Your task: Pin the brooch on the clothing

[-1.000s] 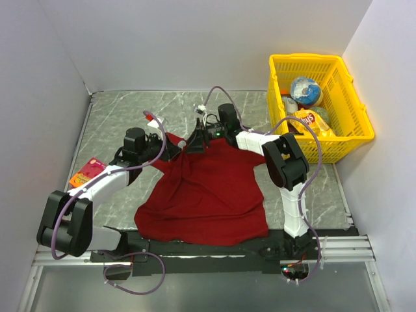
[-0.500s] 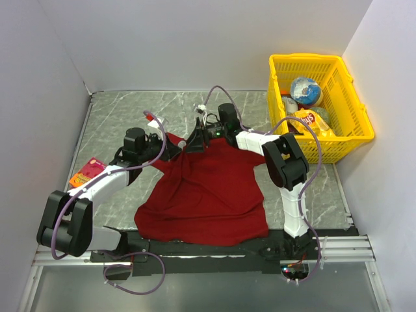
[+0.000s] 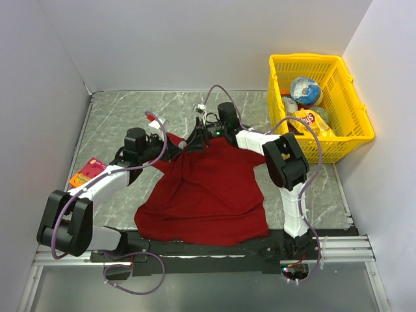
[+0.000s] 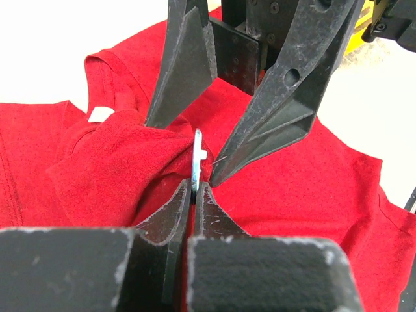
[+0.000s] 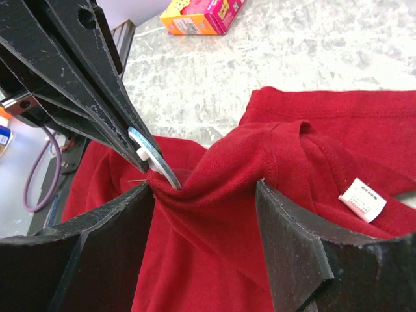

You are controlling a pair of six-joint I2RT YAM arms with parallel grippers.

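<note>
Pinning seems in hand: left fingers point(image 4: 168, 218) clench the brooch point(image 4: 198, 158) at frame centre against a raised fold of the clothing point(image 4: 97, 169), right fingers point(image 5: 104, 250) spread around it; next, the pin should pierce this fold.

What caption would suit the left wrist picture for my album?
Left gripper pinches the brooch edge-on against a bunched fold of the clothing, between the spread fingers of the right gripper.

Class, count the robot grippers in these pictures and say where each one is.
2. The left gripper pinches the brooch against the T-shirt; the right gripper sits open astride the raised fold beside it. None seems hidden.
</note>
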